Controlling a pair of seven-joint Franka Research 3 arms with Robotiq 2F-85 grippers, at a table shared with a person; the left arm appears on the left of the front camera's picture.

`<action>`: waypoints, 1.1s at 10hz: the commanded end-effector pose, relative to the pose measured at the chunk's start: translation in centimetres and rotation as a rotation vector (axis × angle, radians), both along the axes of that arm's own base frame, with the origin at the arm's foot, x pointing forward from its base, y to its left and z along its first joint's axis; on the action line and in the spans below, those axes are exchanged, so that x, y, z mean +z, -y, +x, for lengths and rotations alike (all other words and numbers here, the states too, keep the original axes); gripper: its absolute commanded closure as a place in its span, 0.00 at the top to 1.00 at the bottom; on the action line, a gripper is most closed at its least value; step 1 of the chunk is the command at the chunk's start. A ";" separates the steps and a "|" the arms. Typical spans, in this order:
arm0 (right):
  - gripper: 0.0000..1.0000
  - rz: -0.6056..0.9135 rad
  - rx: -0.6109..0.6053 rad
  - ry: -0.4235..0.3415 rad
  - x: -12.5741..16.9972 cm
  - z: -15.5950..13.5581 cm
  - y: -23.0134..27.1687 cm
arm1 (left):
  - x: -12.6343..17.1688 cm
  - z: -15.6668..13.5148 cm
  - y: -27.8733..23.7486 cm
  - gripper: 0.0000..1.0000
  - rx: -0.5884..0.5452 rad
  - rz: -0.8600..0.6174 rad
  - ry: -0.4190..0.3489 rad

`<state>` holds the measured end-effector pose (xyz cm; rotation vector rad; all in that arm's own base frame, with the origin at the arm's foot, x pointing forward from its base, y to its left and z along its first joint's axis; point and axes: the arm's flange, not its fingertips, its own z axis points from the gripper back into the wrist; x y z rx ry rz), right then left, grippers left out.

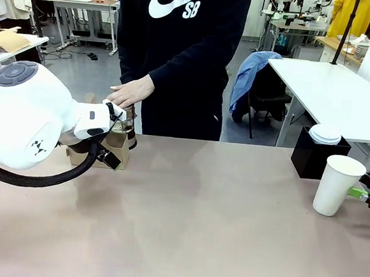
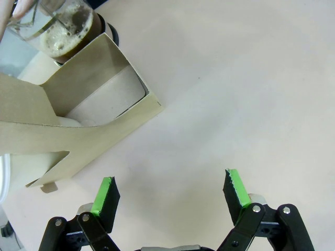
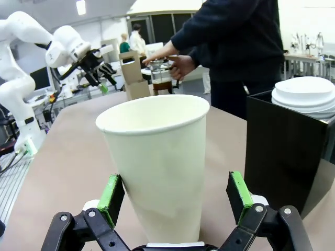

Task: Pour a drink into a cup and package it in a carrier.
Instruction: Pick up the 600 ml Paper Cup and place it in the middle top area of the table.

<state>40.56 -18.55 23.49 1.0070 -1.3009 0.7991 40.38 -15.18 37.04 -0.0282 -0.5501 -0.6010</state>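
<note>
Your cup (image 3: pixel 157 172) stands upright on the surface (image 1: pixel 197 229), just beside the black box (image 3: pixel 288 151). It looks light, so if you close unevenly it tips, and if you squeeze hard the paper buckles. It sits just ahead of the right jaws, which are spread wide with the pads close to its walls, not pinching. The left jaws are spread too, over bare surface, with the carrier (image 2: pixel 99 104) just beyond. The person's hand (image 1: pixel 130 90) is on the jug (image 2: pixel 60 31), so mind it.
</note>
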 end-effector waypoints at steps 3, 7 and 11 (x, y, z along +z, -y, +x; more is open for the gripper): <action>1.00 -0.007 0.100 0.011 -1.0 0.4 -2.2 | 0.0 0.0 0.0 1.00 0.000 0.000 0.000; 1.00 0.013 0.146 0.035 -1.4 1.2 -5.2 | 0.0 0.0 0.0 1.00 0.000 0.000 0.000; 1.00 0.008 0.159 0.038 -1.6 1.8 -5.6 | 0.0 0.0 0.0 1.00 0.000 0.000 0.000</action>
